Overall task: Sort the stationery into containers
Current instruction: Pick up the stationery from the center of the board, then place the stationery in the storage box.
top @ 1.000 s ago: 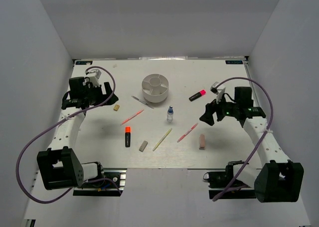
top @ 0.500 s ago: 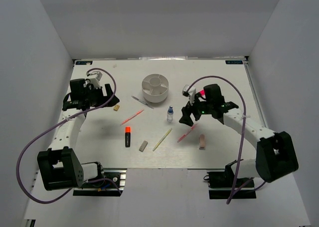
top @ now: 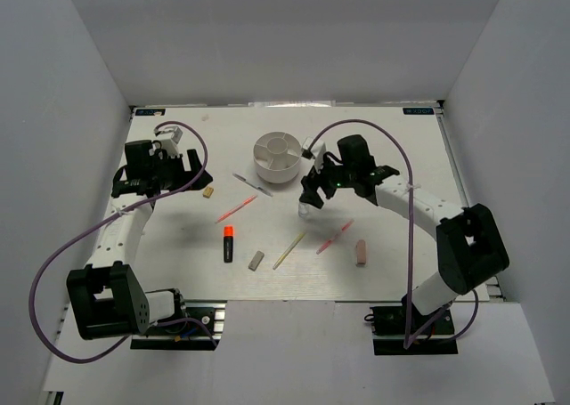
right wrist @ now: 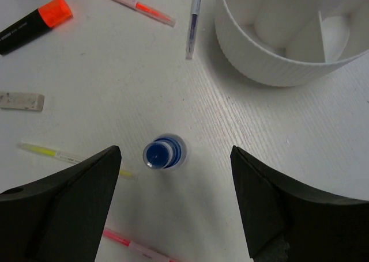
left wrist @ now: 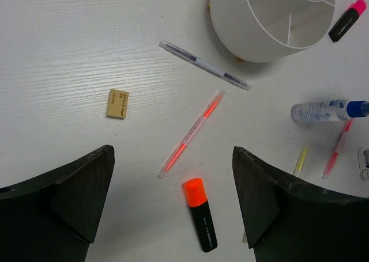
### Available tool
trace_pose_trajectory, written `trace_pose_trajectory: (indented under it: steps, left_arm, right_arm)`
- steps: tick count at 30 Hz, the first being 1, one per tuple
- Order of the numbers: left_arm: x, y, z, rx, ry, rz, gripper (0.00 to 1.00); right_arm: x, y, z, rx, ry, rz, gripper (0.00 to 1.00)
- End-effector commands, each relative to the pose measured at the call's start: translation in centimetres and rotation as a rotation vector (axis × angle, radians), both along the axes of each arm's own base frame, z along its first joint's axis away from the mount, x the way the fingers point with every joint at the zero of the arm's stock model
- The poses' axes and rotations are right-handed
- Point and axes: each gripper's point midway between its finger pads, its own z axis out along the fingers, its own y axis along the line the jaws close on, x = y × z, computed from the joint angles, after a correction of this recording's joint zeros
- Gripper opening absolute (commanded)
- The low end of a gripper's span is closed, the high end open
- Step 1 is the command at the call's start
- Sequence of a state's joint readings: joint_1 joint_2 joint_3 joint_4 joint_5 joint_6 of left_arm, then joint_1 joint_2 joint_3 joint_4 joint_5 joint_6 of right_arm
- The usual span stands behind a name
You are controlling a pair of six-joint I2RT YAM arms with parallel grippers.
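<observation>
Two hands are in view, both with fingers spread apart and holding nothing. The right hand (right wrist: 174, 155) hangs over the blue-capped bottle (right wrist: 163, 154), which stands upright near the middle of the surface (top: 178, 263). A band of bare surface shows between the bottle and each of the fingers (right wrist: 63, 210). The round white tub (top: 277, 157) sits just far-left of the bottle, apart from it. A grey pen (top: 254, 184) lies aslant at the tub's near-left side, its right end close to the ribbed wall without touching. Right of the tub lies the pink-capped highlighter (left wrist: 344, 21), seen from the left wrist and hidden under the right arm (top: 405, 200) from above.

The left hand (left wrist: 173, 151) hovers over the left part of the surface, toward the left edge. Near and right of it lie the beige eraser (top: 208, 191), a pink pen (top: 236, 209) and the orange-capped highlighter (top: 228, 243). Along the near side, left to right, lie the grey eraser (top: 256, 261), the yellow pen (top: 289, 249), a second pink pen (top: 335, 237) and the pink eraser (top: 361, 251), all short of the near edge. The widest bare stretches are right of the pink eraser toward the right edge, and between the tub and the far edge. White walls (top: 71, 111) rise at the left, far and right edges.
</observation>
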State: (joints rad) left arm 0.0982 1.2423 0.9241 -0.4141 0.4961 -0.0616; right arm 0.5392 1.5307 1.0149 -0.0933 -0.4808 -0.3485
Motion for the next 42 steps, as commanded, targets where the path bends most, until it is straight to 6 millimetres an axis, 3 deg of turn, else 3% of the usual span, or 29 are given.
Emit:
trace_pose_trajectory:
  steps: [1,12,17,21,22,25,26,28,29,30,31,34,35,36,38,39,40,42]
  left_arm:
    - [0.3,0.1,0.5,0.011,-0.031,-0.003,0.92]
    - [0.8,0.5,0.4,0.030,-0.033,0.007,0.92]
    - [0.9,0.6,0.2,0.037,-0.029,0.015,0.92]
    - [0.9,0.7,0.2,0.041,-0.028,0.016,0.92]
    - [0.9,0.7,0.1,0.043,-0.023,0.014,0.92]
    - [0.9,0.6,0.2,0.044,-0.017,0.005,0.92]
    - [0.9,0.6,0.3,0.042,-0.020,0.000,0.92]
    - [0.9,0.5,0.5,0.038,-0.021,-0.004,0.92]
    - [0.9,0.4,0.7,0.034,-0.026,-0.010,0.93]
    - [0.9,0.2,0.9,0.030,-0.029,-0.016,0.93]
    - [0.8,0.1,1.0,0.023,-0.029,-0.025,0.93]
    - [0.4,-0.8,1.1,-0.010,-0.023,-0.070,0.93]
    - [0.3,-1.0,1.3,-0.020,-0.026,-0.079,0.97]
    - [0.1,-1.3,1.3,-0.034,-0.024,-0.094,0.98]
    - [0.2,-1.5,1.7,-0.044,-0.041,-0.095,0.98]
    - [0.1,-1.5,1.5,-0.050,-0.036,-0.088,0.98]
    - [0.3,-1.5,1.6,-0.049,-0.043,-0.086,0.98]
    - [0.4,-1.3,1.7,-0.040,-0.046,-0.085,0.98]
  right_arm:
    - [1.8,1.4,2.0,0.034,-0.070,0.013,0.81]
    - [0.6,2.7,1.0,0.035,-0.039,0.064,0.52]
    - [0.4,3.0,1.1,0.035,-0.039,0.076,0.29]
    - [0.3,3.0,1.8,0.040,-0.044,0.074,0.18]
    - [0.4,3.1,2.4,0.045,-0.051,0.072,0.09]
    - [0.5,3.0,3.8,0.057,-0.051,0.055,0.00]
    - [1.0,3.2,5.5,0.078,-0.075,0.047,0.00]
    - [1.1,3.3,7.1,0.091,-0.078,0.045,0.00]
    - [1.5,3.6,9.7,0.122,-0.122,0.044,0.00]
    - [1.7,3.8,11.0,0.139,-0.136,0.042,0.00]
    - [2.3,4.3,14.0,0.181,-0.176,0.038,0.00]
    - [3.0,5.1,17.9,0.234,-0.208,0.041,0.00]
    - [3.5,5.4,20.7,0.270,-0.254,0.034,0.00]
    - [4.2,5.6,22.0,0.288,-0.287,0.016,0.00]
    - [5.8,6.1,22.9,0.300,-0.314,-0.004,0.00]
    - [6.5,6.4,24.9,0.321,-0.358,-0.016,0.00]
    - [7.6,7.1,24.0,0.311,-0.348,-0.019,0.00]
    - [9.0,7.5,25.1,0.320,-0.375,-0.035,0.00]
